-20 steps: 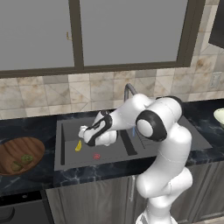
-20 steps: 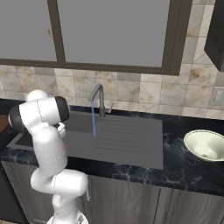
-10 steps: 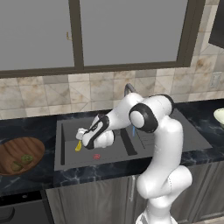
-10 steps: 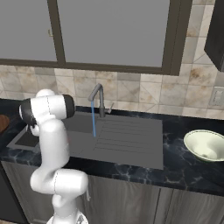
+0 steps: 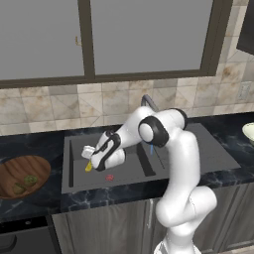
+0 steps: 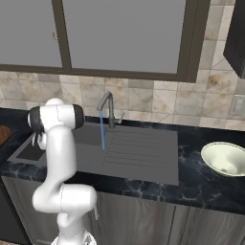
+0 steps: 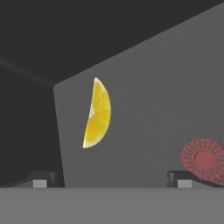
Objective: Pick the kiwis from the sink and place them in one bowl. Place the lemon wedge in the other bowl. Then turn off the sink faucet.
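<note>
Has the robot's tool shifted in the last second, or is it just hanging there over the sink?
Yes. In the left base view the tool has dropped slightly toward the lemon wedge on the floor of the sink.

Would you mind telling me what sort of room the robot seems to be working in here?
It looks like a rendered home kitchen: a dark sink set in a black marble counter, a tall faucet running water beneath a window, and tiled wall behind.

Even, flat rendered light, soft shadows, no glare; hand view dim.
</note>
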